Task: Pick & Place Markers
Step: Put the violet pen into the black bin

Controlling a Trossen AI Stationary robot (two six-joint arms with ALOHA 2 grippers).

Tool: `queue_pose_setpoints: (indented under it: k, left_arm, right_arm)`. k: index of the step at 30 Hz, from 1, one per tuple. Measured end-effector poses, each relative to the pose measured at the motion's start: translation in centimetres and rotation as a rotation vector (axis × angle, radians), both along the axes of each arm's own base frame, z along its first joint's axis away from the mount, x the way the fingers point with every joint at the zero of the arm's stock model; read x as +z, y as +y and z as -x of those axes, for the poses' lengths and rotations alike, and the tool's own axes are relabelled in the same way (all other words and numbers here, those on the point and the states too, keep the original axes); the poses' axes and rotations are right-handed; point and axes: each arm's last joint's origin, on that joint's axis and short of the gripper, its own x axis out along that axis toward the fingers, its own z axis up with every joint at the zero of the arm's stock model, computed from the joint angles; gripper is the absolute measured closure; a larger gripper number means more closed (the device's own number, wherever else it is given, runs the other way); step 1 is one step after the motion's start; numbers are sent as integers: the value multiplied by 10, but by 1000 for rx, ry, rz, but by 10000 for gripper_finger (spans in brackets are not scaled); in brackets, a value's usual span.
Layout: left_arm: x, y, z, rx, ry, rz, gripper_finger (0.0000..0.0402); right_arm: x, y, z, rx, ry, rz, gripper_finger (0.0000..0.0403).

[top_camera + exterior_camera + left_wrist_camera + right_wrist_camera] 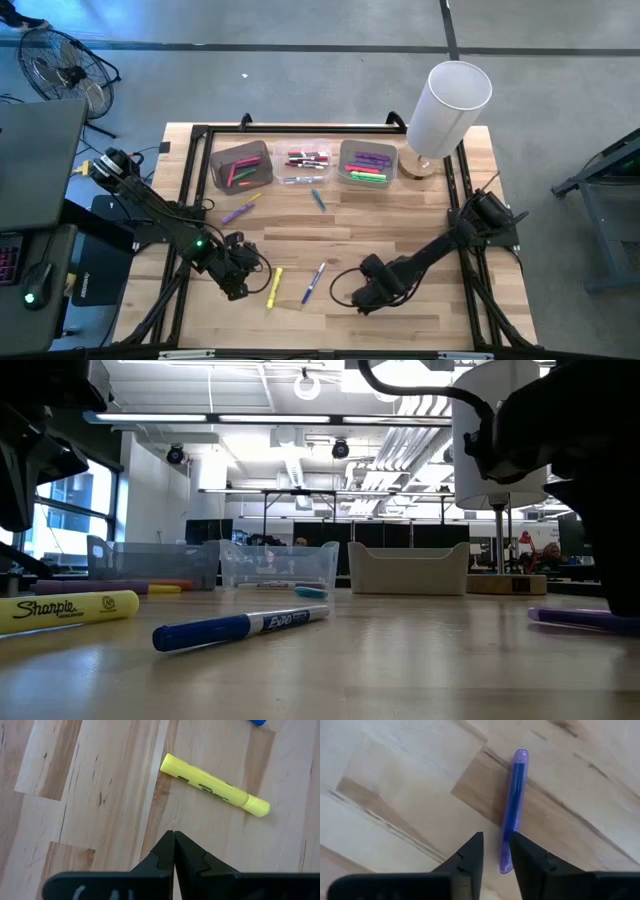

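A purple marker (513, 800) lies flat on the wooden table (420, 215), also seen as the purple marker (585, 619) in the low view. My right gripper (496, 851) points down over one end of it, open, a finger on each side. My left gripper (174, 839) is shut and holds nothing, just short of a yellow marker (215, 785). That yellow marker (274, 287) and a blue-and-white marker (314, 283) lie between the two grippers. More markers fill three bins (308, 160) at the far side. My right gripper straddles the purple marker's end (505, 862) from above, its fingers across the marker. One finger (522, 852) stands right against that end; whether it touches, I cannot tell. The marker lies flat on the table.
A white lamp (450, 100) on a wooden base stands at the far right. A purple marker, a yellow one and a teal one (317, 198) lie loose in front of the bins. A black frame (300, 128) borders the table's far edge and sides.
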Motion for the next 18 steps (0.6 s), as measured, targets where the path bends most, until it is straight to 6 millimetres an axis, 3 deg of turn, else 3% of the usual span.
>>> queue_pose_setpoints:
  k: [7,18]
  left_arm:
    - [0,0,0,-7,-2,-3,401]
    - [0,0,0,-7,-5,0,401]
  right_arm:
    - [8,1,-5,-6,15,-39,282]
    - [13,-5,-2,-14,85,-17,280]
